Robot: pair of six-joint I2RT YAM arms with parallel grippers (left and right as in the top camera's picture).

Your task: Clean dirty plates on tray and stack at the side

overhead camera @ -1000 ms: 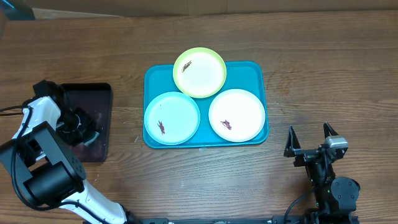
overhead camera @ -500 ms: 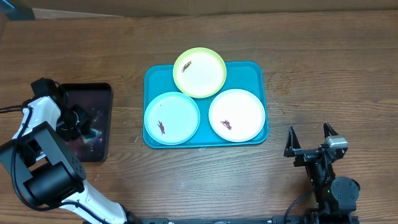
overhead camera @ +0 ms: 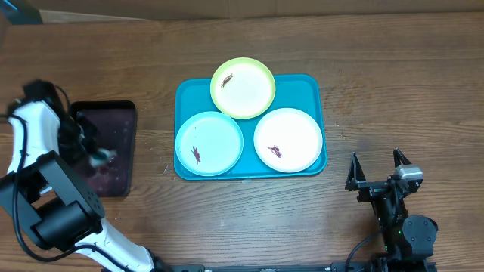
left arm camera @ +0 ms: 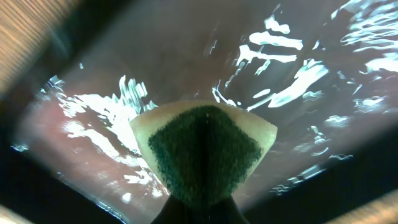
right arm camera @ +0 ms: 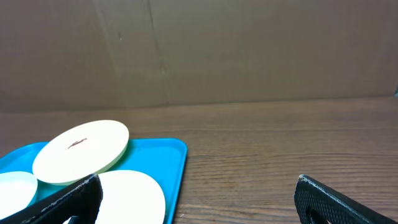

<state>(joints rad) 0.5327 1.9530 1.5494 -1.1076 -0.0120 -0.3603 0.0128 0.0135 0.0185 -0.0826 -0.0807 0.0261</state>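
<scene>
Three plates lie on the turquoise tray point(overhead camera: 306, 89): a yellow-green plate point(overhead camera: 243, 88) at the back, a mint-blue plate point(overhead camera: 209, 143) front left, a white plate point(overhead camera: 288, 140) front right. Each carries a small dark smear. My left gripper point(overhead camera: 92, 155) hangs over the black tray point(overhead camera: 117, 121), shut on a sponge point(overhead camera: 101, 156). In the left wrist view the sponge point(left arm camera: 205, 152) shows its green scouring face with a yellow rim, pinched at the bottom by the gripper point(left arm camera: 199, 213). My right gripper point(overhead camera: 376, 168) rests open to the right of the tray, nothing between its fingers.
The black tray point(left arm camera: 298, 118) is wet and shiny under the sponge. In the right wrist view the turquoise tray point(right arm camera: 171, 155) with the yellow-green plate point(right arm camera: 81, 151) and white plate point(right arm camera: 134, 196) lies front left; a cardboard wall point(right arm camera: 249, 50) stands behind the wooden table.
My left gripper closed on the sponge in the black tray and lifted it, the arm swinging back and to the left. The right arm and the plates have not moved.
</scene>
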